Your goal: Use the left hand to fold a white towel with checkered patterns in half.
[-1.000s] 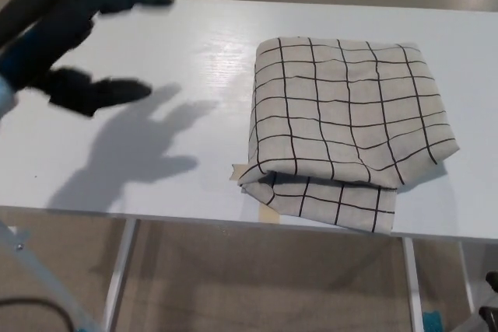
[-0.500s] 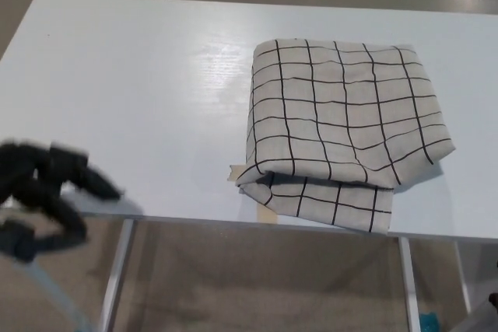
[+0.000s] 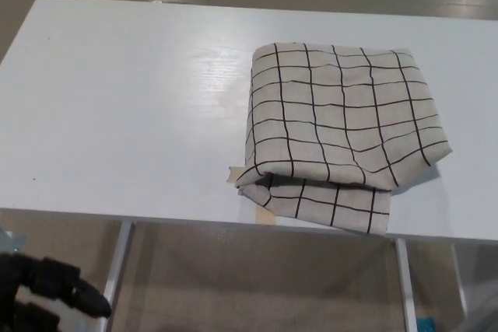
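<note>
Left hand (image 3: 47,293) hangs below the near edge of the white table (image 3: 124,106), fingers apart, holding nothing. On that table's right part lies the checkered towel (image 3: 338,134), already doubled over (lower layer peeking out nearest the camera). Any tidying should square those edges.

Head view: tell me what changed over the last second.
The black left hand withdrew from above the white table's far left corner, dropping toward the robot to below the near edge, holding nothing. The folded white checkered towel stayed put, just reaching the near edge.
</note>
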Robot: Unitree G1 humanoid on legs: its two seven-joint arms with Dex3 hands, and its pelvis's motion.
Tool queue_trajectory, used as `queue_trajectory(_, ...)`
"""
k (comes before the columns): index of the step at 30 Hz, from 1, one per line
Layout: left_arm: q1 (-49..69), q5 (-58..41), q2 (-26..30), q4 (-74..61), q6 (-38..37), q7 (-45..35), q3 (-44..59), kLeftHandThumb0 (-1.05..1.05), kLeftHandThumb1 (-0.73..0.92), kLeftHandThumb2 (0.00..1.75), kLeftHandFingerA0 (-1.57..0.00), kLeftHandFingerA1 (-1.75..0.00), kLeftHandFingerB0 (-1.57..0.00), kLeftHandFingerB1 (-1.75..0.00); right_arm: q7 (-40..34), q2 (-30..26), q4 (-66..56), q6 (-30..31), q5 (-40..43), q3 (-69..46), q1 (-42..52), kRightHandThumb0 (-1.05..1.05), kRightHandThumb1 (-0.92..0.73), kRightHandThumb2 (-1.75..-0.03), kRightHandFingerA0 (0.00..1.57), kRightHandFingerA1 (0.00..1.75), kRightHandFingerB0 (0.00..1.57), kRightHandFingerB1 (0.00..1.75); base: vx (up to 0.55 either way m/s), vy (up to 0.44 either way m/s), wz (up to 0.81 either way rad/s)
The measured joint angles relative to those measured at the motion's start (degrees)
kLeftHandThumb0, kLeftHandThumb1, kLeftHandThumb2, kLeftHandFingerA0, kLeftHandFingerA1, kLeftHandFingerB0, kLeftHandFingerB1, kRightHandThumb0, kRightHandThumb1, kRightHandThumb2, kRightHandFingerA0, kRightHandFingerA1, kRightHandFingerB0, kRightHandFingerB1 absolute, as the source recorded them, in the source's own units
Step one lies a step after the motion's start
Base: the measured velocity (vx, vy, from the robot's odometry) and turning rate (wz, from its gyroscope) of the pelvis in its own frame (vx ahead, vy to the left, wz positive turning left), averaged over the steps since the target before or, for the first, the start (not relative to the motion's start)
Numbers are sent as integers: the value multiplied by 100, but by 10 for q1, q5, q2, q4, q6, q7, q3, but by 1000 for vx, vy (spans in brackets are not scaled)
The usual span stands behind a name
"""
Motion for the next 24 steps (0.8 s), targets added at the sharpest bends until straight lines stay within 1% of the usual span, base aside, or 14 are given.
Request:
queue_trajectory(1, 6, -8, -18, 16, 2, 2, 12, -74, 42, 83, -67, -57, -54, -49, 0, 2, 0, 3, 2, 0, 3, -28, -68, -60, 64, 72, 69, 59, 0, 0, 0)
queue_trajectory(3, 15, -17, -65, 57, -5, 22, 34, -74, 42, 83, -67, -57, -54, -49, 1, 7, 0, 9, 6, 1, 13, -28, -68, -60, 64, 72, 69, 59, 0, 0, 0)
queue_trajectory(4, 17, -18, -81, 74, -9, 32, 41, -70, 44, 85, -34, -47, -48, -51, 1, 9, 0, 10, 6, 2, 16, -28, -68, -60, 66, 72, 68, 58, 0, 0, 0)
queue_trajectory(5, 18, -19, -97, 94, -16, 42, 48, -72, 47, 88, -18, -43, -37, -50, 1, 11, 0, 11, 6, 3, 20, -28, -68, -60, 66, 70, 69, 58, 0, 0, 0)
queue_trajectory(6, 18, -19, -97, 94, -16, 42, 48, -72, 47, 88, -18, -43, -37, -50, 1, 11, 0, 11, 6, 3, 20, -28, -68, -60, 66, 70, 69, 58, 0, 0, 0)
queue_trajectory(7, 17, -19, -111, 120, -24, 55, 54, -75, 61, 59, -31, -35, -34, -33, 2, 15, 0, 11, 7, 6, 25, -29, -68, -60, 66, 69, 69, 57, 0, 0, 0)
queue_trajectory(8, 16, -18, -120, 139, -30, 64, 57, -76, 49, 88, -27, -46, -30, -45, 2, 18, 0, 11, 7, 8, 28, -30, -69, -60, 66, 70, 69, 57, 0, 0, 0)
queue_trajectory(10, 12, -15, -136, 187, -44, 89, 62, -76, 49, 88, -27, -46, -30, -45, 4, 24, 1, 12, 7, 14, 38, -30, -69, -60, 66, 70, 69, 57, 0, 0, 0)
queue_trajectory(11, 9, -13, -142, 207, -50, 101, 63, -76, 61, 59, -34, -36, -38, -33, 5, 25, 2, 12, 7, 17, 42, -29, -69, -61, 63, 68, 68, 56, 0, 0, 0)
queue_trajectory(14, 1, -8, -152, 247, -62, 128, 66, -77, 62, 59, -34, -36, -38, -34, 8, 26, 8, 12, 6, 23, 47, -28, -69, -61, 61, 66, 68, 56, 0, 0, 0)
queue_trajectory(19, -16, 3, -164, 301, -83, 173, 67, -80, 61, 62, -39, -37, -36, -33, 10, 26, 19, 12, 4, 33, 47, -28, -70, -61, 67, 67, 67, 55, 0, 0, 0)
queue_trajectory(20, -20, 6, -166, 312, -88, 182, 67, -76, 51, 93, -33, -49, -27, -44, 10, 26, 22, 12, 4, 35, 46, -28, -70, -61, 67, 67, 67, 55, 0, 0, 0)
queue_trajectory(23, -34, 15, -168, 360, -110, 219, 66, -76, 51, 93, -33, -49, -27, -44, 10, 26, 37, 10, 0, 45, 41, -28, -70, -61, 67, 67, 67, 55, 0, 0, 0)
queue_trajectory(24, -38, 19, -168, 374, -118, 231, 66, -80, 65, 61, -38, -36, -37, -33, 10, 26, 42, 9, 0, 47, 39, -28, -70, -61, 65, 65, 67, 55, 0, 0, 0)
